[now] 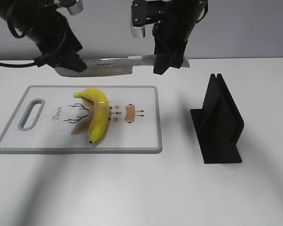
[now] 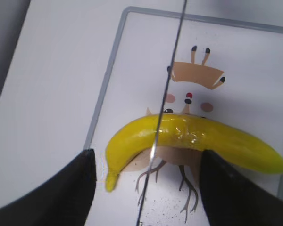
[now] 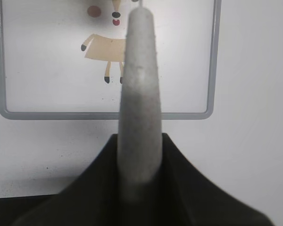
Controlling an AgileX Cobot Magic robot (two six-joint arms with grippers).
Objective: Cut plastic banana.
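Note:
A yellow plastic banana [image 1: 98, 115] lies whole on the white cutting board [image 1: 141, 141], stem toward the back. My right gripper [image 1: 167, 59] is shut on the grey handle [image 3: 139, 94] of a knife [image 1: 108, 67] and holds it level above the board's far edge. My left gripper [image 1: 68, 66] is at the blade's tip end. In the left wrist view its fingers [image 2: 146, 160] are wide apart, with the thin blade [image 2: 167, 84] running between them untouched, above the banana [image 2: 193, 136] near its stem end. The board's grey rim [image 2: 104, 94] shows there too.
A black knife stand [image 1: 221, 125] stands on the white table to the right of the board. The board has a handle slot [image 1: 32, 114] at its left end and a printed deer drawing. The board's near-right corner shows in the right wrist view [image 3: 210, 110].

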